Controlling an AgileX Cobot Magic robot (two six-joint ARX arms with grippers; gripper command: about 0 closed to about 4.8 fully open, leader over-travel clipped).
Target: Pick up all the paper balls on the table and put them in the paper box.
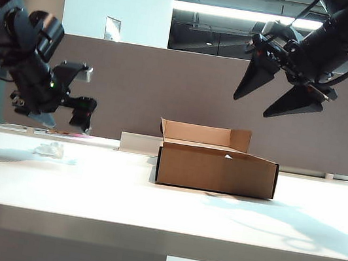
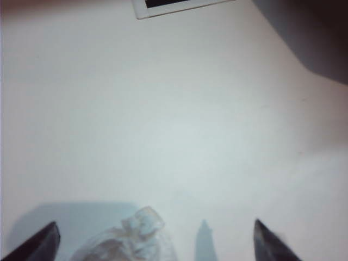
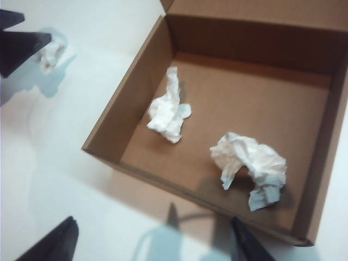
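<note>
Nearest the exterior camera runs the thick front edge of the white worktop (image 1: 157,237). At the left of that view the left gripper (image 1: 66,97) hangs just above the surface, jaws spread wide and empty; below and slightly left of it lies the last loose paper ball (image 1: 50,148), still on the worktop. In the left wrist view that ball (image 2: 128,242) sits between the two finger tips at the bottom edge, partly cut off by the frame. At centre stands the paper box (image 1: 216,167), its back flap upright. High at the upper right the right gripper (image 1: 279,94) hovers over the box, jaws open, holding nothing. Its wrist view shows two balls inside: one (image 3: 168,109) toward the box's left wall, another (image 3: 251,163) nearer the front.

The wad looks light, soft and springy, likely to squash rather than slip; closing across its bulkiest middle seems safest. From the exterior view the box walls hide its contents, and the loose ball's outline is faint against the white top.
</note>
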